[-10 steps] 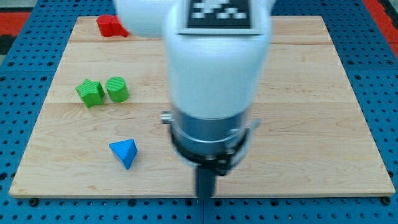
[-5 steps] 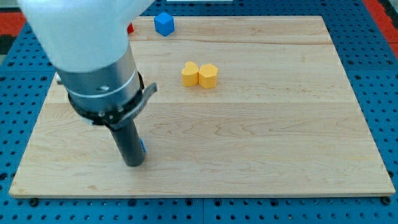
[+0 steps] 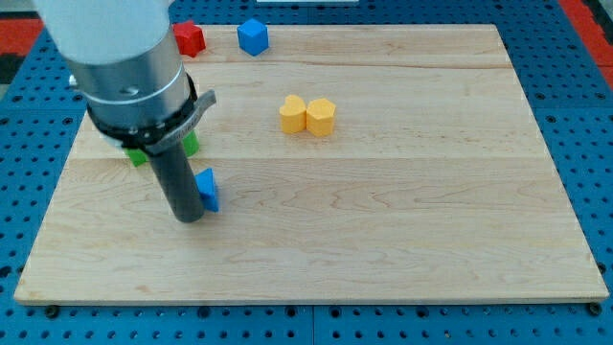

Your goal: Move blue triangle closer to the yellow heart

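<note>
The blue triangle lies on the wooden board, left of centre, partly hidden by my rod. My tip rests on the board just left of and below the triangle, touching it or nearly so. Two yellow blocks sit side by side near the top centre: the left one looks like the heart, the right one is a blunter shape. They lie well up and to the right of the triangle.
A red block and a blue cube sit at the board's top edge. Green blocks show partly behind the arm at the left. The arm's body hides the upper left of the board.
The arm swung from the bottom centre to the left, then moved up a little. The blue triangle has shifted up and slightly right with the tip.
</note>
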`<state>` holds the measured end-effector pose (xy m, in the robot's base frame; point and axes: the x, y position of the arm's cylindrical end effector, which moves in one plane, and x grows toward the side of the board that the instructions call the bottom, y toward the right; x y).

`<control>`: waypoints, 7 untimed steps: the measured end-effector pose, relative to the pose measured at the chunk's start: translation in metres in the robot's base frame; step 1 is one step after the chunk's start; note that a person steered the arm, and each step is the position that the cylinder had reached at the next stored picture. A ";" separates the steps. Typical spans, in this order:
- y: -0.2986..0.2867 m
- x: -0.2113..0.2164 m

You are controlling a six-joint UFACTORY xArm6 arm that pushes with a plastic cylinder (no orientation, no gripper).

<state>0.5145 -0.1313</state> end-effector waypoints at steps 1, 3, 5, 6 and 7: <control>0.005 -0.020; 0.061 -0.039; 0.046 -0.012; 0.030 -0.054; 0.020 -0.091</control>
